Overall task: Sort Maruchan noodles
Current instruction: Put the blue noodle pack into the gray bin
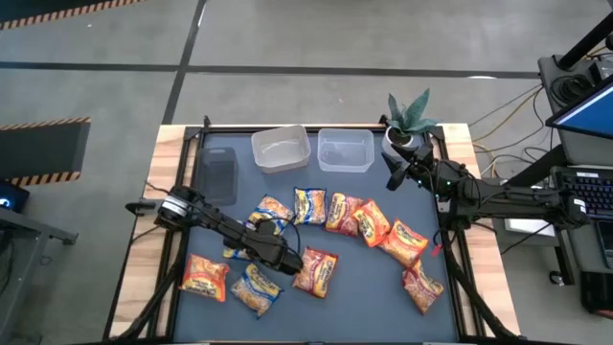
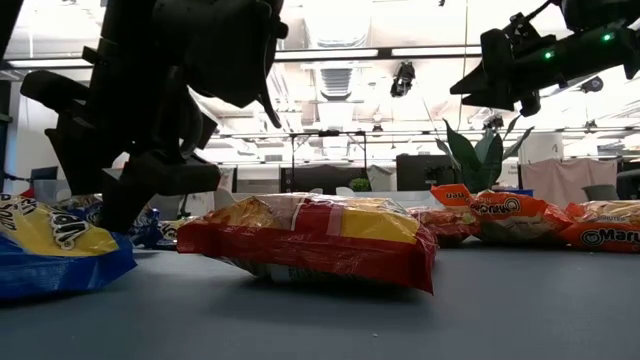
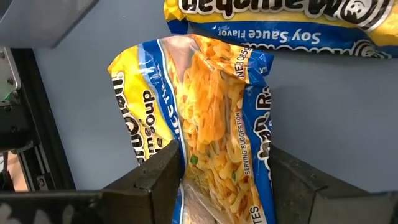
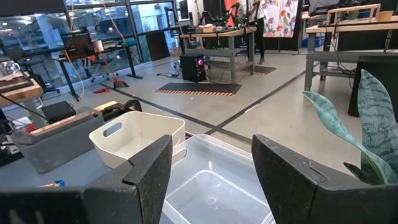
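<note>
Near the worktop's front-left corner, left pincer (image 3: pixel 214 180) grasping a yellow-and-blue Maruchan packet (image 3: pixel 205 118), right pincer (image 4: pixel 211 180) open beside the clear tub (image 4: pixel 211 186) by the back edge.

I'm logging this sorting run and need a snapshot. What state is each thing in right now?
left gripper: low over the mat, fingers either side of a yellow-and-blue noodle packet, closing on it.
right gripper: open, empty, raised beside the clear tub.
clear tub and cream-white bin: both empty.
dark tray: empty.
other noodle packets: lying loose on the mat, unsorted.
potted plant: upright at the mat's corner.
</note>
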{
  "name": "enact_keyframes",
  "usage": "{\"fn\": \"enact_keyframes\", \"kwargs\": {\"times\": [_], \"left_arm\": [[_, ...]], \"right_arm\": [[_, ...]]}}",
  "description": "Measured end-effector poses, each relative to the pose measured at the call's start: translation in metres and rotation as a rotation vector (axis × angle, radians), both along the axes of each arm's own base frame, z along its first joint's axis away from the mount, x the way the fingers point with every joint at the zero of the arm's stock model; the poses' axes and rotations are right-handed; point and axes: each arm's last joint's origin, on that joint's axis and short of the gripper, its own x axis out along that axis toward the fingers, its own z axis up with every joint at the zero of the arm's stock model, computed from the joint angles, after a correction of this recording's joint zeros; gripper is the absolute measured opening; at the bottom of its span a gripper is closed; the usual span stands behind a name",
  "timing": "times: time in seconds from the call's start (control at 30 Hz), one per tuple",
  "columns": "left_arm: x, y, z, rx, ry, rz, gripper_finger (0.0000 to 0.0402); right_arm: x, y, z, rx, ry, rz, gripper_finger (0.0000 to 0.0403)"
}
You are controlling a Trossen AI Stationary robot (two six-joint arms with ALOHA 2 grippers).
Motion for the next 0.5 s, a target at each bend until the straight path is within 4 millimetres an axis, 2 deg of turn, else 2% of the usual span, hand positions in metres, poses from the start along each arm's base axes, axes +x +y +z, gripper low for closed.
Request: {"fn": "enact_keyframes", "kwargs": {"times": [0.33,0.5], "left_arm": [[-0.0032,-0.0003,0.0028,0.018,0.027,-0.017,0.0137],[-0.0037,-0.0001,0.0030,0.019,0.032,-0.016,0.0133]], "right_arm": [[0.0000,0.0000,0.0000,-0.001,0.001,0.000,0.0210],[0.0000,0.0000,0.0000,-0.003,0.002,0.000,0.0210]]}}
